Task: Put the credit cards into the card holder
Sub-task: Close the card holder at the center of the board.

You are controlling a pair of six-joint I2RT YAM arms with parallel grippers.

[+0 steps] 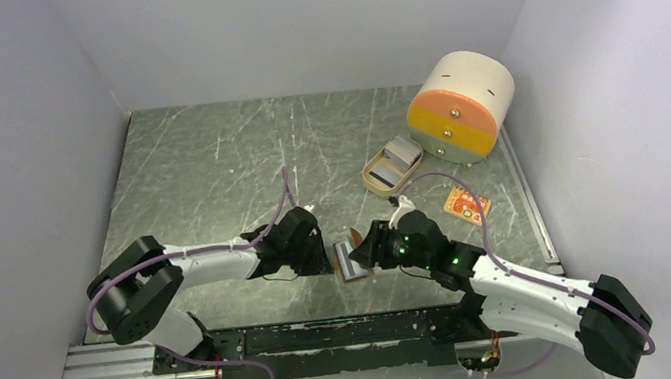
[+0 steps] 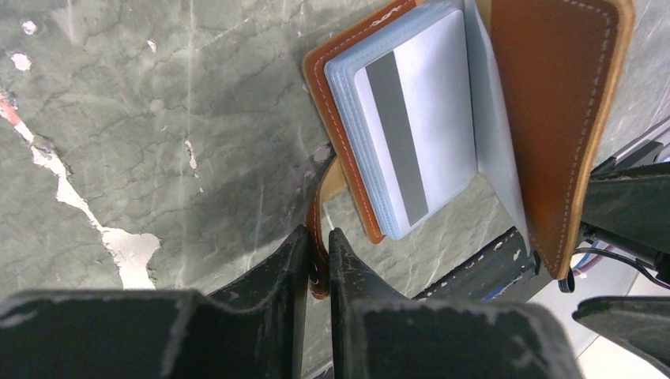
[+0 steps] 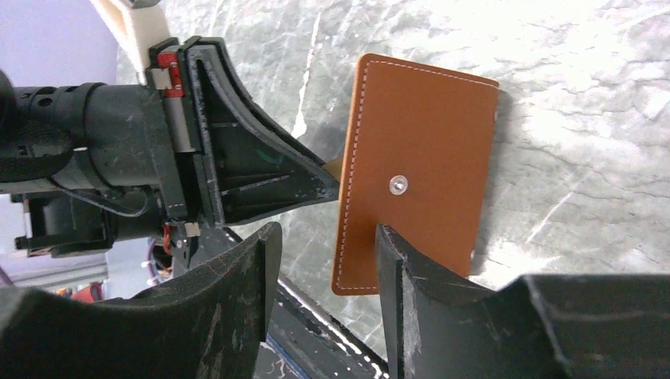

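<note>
The brown leather card holder [image 1: 350, 258] lies open on the table between my two grippers. In the left wrist view a short stack of pale credit cards [image 2: 415, 118] with a grey stripe rests on its lower half, against the light blue lining. Its other flap [image 2: 553, 118] stands raised to the right. My left gripper [image 2: 318, 237] is shut on the holder's thin leather strap [image 2: 316, 205]. The right gripper [image 3: 324, 233] is open just before the raised flap [image 3: 419, 158], whose snap stud [image 3: 399, 184] shows. The flap's lower corner sits by its right finger [image 3: 395, 260].
A tan oval dish [image 1: 373, 178] holding more pale cards [image 1: 400, 152] sits behind the holder. The cream-and-orange drum box [image 1: 461, 106] stands at the back right. A small orange item [image 1: 466, 204] lies to the right. The metal rail [image 1: 328, 331] runs along the near edge.
</note>
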